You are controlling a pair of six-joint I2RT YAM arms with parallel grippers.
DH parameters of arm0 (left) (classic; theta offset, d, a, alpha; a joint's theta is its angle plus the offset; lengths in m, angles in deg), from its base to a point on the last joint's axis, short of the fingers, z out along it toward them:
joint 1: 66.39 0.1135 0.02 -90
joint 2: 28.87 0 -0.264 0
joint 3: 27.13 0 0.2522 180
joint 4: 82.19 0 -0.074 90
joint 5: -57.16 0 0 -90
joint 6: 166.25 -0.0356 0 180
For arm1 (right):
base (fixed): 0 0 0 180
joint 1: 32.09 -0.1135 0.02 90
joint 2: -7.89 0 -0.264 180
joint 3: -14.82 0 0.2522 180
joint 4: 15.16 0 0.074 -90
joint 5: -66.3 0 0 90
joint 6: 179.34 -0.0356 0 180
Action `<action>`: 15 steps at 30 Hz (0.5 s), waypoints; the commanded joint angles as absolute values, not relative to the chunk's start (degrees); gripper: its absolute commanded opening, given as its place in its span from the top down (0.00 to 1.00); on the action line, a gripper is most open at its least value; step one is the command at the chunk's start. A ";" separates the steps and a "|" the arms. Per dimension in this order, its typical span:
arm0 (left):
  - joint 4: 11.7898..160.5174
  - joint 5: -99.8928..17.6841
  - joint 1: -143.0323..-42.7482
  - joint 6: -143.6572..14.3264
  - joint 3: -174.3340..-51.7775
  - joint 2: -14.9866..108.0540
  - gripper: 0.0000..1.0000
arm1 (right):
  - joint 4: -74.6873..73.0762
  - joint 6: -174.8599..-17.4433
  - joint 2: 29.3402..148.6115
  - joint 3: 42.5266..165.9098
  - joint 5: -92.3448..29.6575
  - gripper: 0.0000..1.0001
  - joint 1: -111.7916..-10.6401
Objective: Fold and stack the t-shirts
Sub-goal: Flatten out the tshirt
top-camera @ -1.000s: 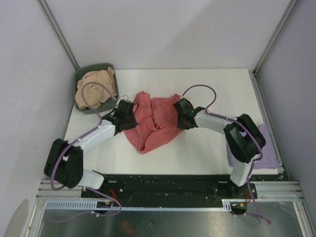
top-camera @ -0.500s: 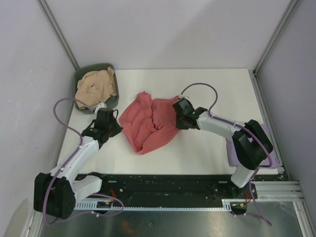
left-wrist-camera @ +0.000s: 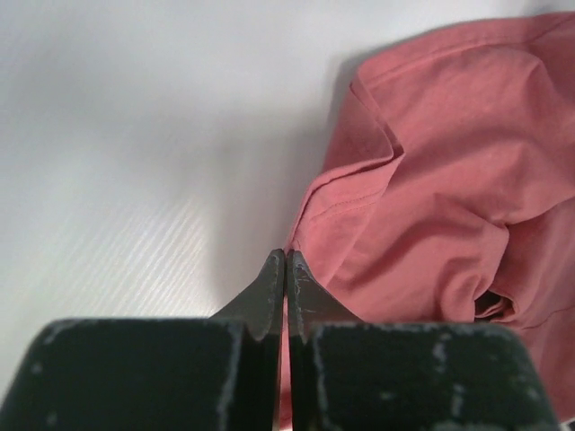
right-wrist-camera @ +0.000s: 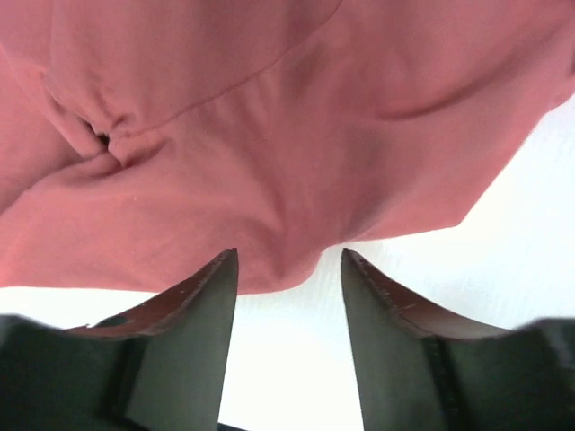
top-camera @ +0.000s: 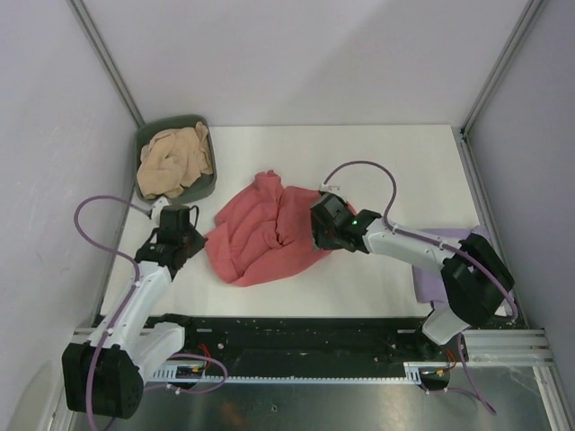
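Scanning the table [top-camera: 377, 153], where do you see trouble? (Mo)

Start with the red tee [top-camera: 265, 235]. It lies in a crumpled heap mid-table, not yet flat, so any careless pull bunches it further. The bin [top-camera: 148, 136] at the far left holds the tan tee [top-camera: 175, 160], bundled up. The lavender tee [top-camera: 429, 285] lies at the table's right edge, partly under the right arm, and a low sweep of that arm might rumple it. (Lee)

And the hands? (Mo)

The right hand [right-wrist-camera: 289, 260] stands apart, gripping nothing, with the red tee's edge just ahead of its tips. If it closes there it may catch two layers, or only a thin lip that slips out. The left hand [left-wrist-camera: 285, 269] is pressed together, its tips holding the tee's left hem. Dragged along like that, it could twist the hem and roll it under. (Lee)

What differs from a second ago? (Mo)

The red tee now sits further left and nearer the arms' bases. The left hand, then on the tee's upper left, is drawn back with it. The right hand, then nearly closed at the tee's right side, is parted. (Lee)
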State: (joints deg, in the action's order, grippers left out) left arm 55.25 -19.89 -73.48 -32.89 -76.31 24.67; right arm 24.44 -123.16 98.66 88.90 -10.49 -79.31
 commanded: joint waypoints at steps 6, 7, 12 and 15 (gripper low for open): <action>54.24 -18.41 -71.78 -33.43 -74.60 22.68 1.00 | 18.49 -119.16 95.47 91.23 -8.44 0.39 -68.32; 54.12 -18.42 -71.72 -33.57 -74.58 22.61 1.00 | 17.86 -118.80 96.37 91.77 -8.29 0.39 -67.65; 53.42 -18.56 -71.23 -33.92 -74.59 21.72 1.00 | 17.05 -117.64 102.10 96.30 -7.98 0.40 -64.91; 52.98 -18.72 -70.97 -34.18 -74.59 21.01 1.00 | 17.20 -117.18 104.20 97.52 -7.55 0.40 -64.15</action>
